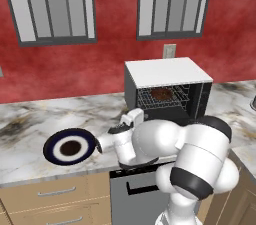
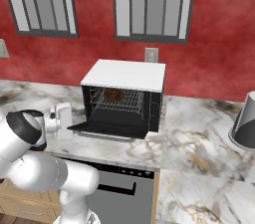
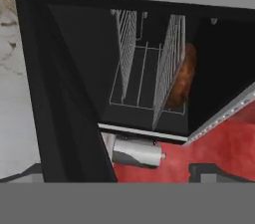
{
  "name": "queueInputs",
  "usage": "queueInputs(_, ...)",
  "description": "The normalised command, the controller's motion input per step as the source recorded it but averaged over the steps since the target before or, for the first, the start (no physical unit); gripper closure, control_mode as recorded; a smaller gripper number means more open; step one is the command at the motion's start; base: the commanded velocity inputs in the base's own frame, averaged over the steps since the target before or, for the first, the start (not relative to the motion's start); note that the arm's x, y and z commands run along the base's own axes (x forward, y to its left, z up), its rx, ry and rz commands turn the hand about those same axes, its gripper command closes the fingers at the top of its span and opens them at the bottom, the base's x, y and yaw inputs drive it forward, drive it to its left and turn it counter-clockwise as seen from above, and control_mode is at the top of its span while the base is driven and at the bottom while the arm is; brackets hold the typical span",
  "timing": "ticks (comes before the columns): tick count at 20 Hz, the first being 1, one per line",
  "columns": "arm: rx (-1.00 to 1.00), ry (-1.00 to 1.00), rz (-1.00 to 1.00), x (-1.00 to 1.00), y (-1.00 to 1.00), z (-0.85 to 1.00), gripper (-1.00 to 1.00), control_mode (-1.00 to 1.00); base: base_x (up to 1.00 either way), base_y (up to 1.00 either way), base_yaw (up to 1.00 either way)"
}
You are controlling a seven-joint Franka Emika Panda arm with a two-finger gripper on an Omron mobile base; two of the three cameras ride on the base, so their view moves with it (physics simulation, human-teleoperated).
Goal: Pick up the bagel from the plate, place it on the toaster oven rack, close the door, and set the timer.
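The black toaster oven (image 2: 124,74) with its white top stands on the counter, and its door (image 2: 112,127) is open but tilted partly up. Inside, the brown bagel (image 2: 113,94) rests on the wire rack (image 2: 122,101); both also appear as the bagel (image 1: 160,93) and rack (image 1: 165,100) from the left. My gripper (image 2: 63,118) hovers at the door's left end, open and holding nothing. The hand view is rolled: the door (image 3: 64,108), the rack (image 3: 167,73) and the bagel (image 3: 182,81). The plate (image 1: 50,144) carries only its brown mark.
A grey upturned pot (image 2: 245,121) stands on the counter at the right. A wall outlet (image 2: 151,55) sits behind the oven. A dark dishwasher front (image 2: 117,188) is below the counter edge. My arm's elbow (image 1: 200,159) bulks in front of the oven.
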Motion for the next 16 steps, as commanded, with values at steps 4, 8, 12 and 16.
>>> queueInputs(4,-0.14,-0.01,0.34,0.45,-0.14,0.22,-1.00,-1.00,0.00,0.00,0.00)
queueInputs(8,-0.15,-0.03,0.38,0.35,-0.19,0.29,-1.00,-1.00,0.00,0.00,0.00)
queueInputs(12,-0.15,-0.05,0.43,0.36,-0.20,0.30,-1.00,-1.00,0.00,0.00,0.00)
queueInputs(16,-0.15,-0.06,0.45,0.42,-0.23,0.39,-1.00,-1.00,0.00,0.00,0.00)
